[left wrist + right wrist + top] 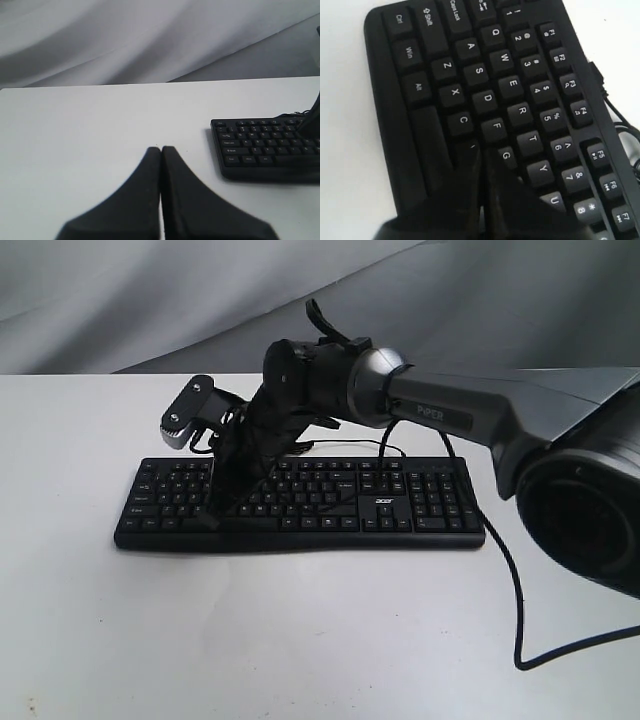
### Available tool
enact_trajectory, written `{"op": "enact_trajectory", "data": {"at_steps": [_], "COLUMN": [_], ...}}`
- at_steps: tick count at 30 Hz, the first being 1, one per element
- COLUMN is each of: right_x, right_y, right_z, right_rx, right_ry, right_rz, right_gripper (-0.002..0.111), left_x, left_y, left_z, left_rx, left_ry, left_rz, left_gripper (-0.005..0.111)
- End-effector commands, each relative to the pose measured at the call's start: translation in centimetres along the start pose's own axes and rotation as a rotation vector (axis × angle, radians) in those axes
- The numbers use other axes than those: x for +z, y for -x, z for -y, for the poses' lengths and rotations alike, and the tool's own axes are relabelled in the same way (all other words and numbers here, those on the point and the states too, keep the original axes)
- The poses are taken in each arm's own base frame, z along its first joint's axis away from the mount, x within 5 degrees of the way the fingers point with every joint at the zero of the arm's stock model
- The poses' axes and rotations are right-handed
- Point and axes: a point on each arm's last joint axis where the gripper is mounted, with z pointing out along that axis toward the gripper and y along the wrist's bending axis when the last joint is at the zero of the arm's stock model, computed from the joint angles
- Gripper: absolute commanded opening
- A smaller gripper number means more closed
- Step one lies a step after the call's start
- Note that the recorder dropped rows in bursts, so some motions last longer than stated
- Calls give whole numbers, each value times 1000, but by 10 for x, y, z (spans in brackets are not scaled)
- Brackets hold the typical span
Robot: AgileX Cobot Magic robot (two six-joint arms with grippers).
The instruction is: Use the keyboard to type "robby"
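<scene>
The black keyboard [420, 502] lies across the middle of the white table, its "acer" logo to the right of centre. My right gripper [226, 502] reaches across from the right and stands shut on the keyboard's left half. In the right wrist view its tips [481, 151] rest on the bottom letter row of the keyboard [485, 95], just past C and beside G, hiding the key beneath. My left gripper [161, 148] is shut and holds nothing, well above bare table to the left of the keyboard [260, 150]. It does not show in the exterior view.
The right arm [450, 412] spans the keyboard's right half. A thin black cable [515, 580] runs from the keyboard's back edge across the table to the right. A large dark round body [590, 520] fills the right edge. Grey cloth [150, 300] hangs behind the table.
</scene>
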Motion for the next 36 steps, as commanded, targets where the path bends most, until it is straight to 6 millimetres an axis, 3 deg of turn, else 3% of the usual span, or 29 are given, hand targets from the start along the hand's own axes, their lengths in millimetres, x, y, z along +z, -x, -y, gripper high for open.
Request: {"op": "enact_trajectory", "data": {"at_steps": [1, 36], "right_x": [-2, 21], "right_y": [-2, -13], "right_z": [3, 2], "right_rx": [-1, 19], "right_ry": [-9, 1], "right_rz": [-25, -40], "right_gripper": [0, 0], "left_x": [0, 0], "left_y": [-1, -1], "left_z": [0, 0], "left_rx": [-12, -12], "left_ry": [-1, -1], "left_rz": [3, 3], "left_gripper": [0, 0]}}
